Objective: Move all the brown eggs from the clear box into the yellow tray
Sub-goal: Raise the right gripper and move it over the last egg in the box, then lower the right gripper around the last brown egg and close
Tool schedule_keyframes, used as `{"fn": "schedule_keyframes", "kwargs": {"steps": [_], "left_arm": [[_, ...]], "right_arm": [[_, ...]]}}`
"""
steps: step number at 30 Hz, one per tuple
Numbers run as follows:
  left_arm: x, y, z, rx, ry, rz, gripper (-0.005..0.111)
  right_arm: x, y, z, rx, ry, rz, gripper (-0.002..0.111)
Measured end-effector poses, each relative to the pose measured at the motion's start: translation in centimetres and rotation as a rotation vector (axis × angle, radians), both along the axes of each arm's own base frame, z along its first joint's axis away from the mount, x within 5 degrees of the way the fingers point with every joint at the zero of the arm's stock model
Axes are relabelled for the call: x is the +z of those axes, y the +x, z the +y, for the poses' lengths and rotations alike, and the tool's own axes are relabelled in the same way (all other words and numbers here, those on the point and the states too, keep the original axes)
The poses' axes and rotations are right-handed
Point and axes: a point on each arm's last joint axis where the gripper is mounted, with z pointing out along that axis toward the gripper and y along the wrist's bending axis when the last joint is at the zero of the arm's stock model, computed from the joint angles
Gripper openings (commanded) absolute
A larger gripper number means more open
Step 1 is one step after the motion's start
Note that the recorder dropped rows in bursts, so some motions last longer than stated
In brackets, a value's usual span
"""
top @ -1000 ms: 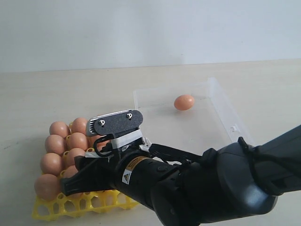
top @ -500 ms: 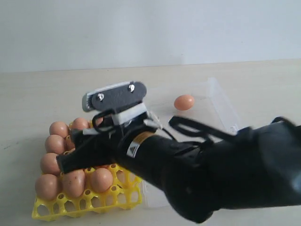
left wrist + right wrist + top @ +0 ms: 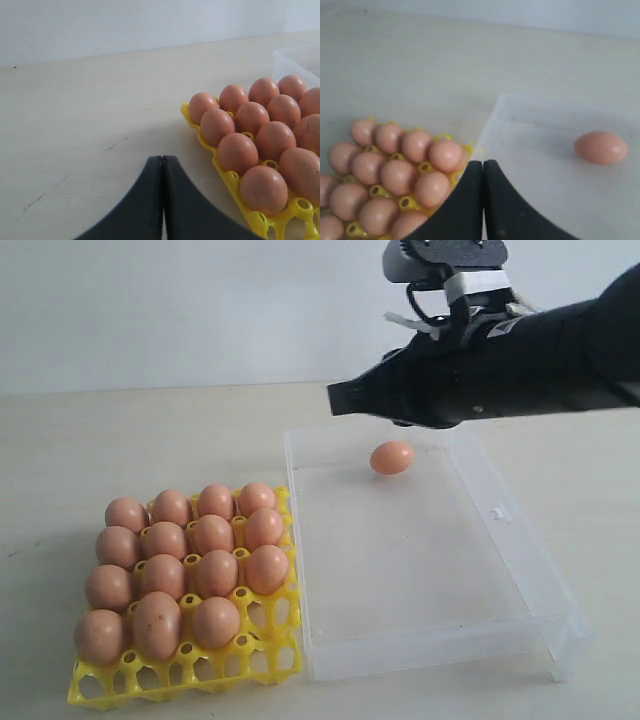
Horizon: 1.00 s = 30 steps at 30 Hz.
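The yellow tray [image 3: 150, 687] sits at the front left, and brown eggs [image 3: 215, 573] fill most of its cups. One brown egg [image 3: 390, 457] lies alone at the far end of the clear box [image 3: 430, 655]. My right gripper [image 3: 335, 400] hangs high above the box's far left corner, shut and empty. In the right wrist view that gripper [image 3: 483, 162] points down at the box's corner, with the lone egg [image 3: 600, 148] off to one side. My left gripper [image 3: 162, 159] is shut and empty over bare table beside the tray [image 3: 227, 175]. It is out of the exterior view.
The pale tabletop [image 3: 120, 440] runs back to a plain wall. The clear box has low walls and a small clasp tab [image 3: 496, 511] on its right side. Its corner [image 3: 295, 57] shows beyond the tray in the left wrist view.
The right arm has risen from low over the tray and swung up and right, above the box's far side. Its jaws went from open to shut. The tray's eggs are uncovered again.
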Motion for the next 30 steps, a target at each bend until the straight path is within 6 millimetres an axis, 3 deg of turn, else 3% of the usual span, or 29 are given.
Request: {"fn": "schedule_keyframes", "kwargs": {"steps": [4, 7, 9, 12, 16, 23, 30], "left_arm": [[0.0, 0.0, 0.0, 0.000, 0.000, 0.000, 0.000], [0.0, 0.0, 0.0, 0.000, 0.000, 0.000, 0.000], [0.0, 0.0, 0.0, 0.000, 0.000, 0.000, 0.000], [0.0, 0.0, 0.0, 0.000, 0.000, 0.000, 0.000], [0.0, 0.0, 0.0, 0.000, 0.000, 0.000, 0.000], [0.0, 0.0, 0.0, 0.000, 0.000, 0.000, 0.000], [0.0, 0.0, 0.0, 0.000, 0.000, 0.000, 0.000]], "right_arm": [[-0.8, 4.3, -1.9, -0.046, -0.050, 0.172, 0.011], [-2.2, 8.2, -2.9, -0.138, -0.034, 0.280, 0.036], [-3.6, 10.5, -3.0, -0.240, 0.041, 0.375, 0.047], [-6.9, 13.1, -2.7, -0.354, 0.131, 0.511, 0.049], [-9.8, 14.6, -2.4, -0.413, 0.192, 0.588, 0.049], [-11.9, 15.7, -3.7, -0.477, 0.209, 0.610, 0.049], [-13.3, 15.9, -3.7, -0.490, 0.210, 0.643, 0.049]]}}
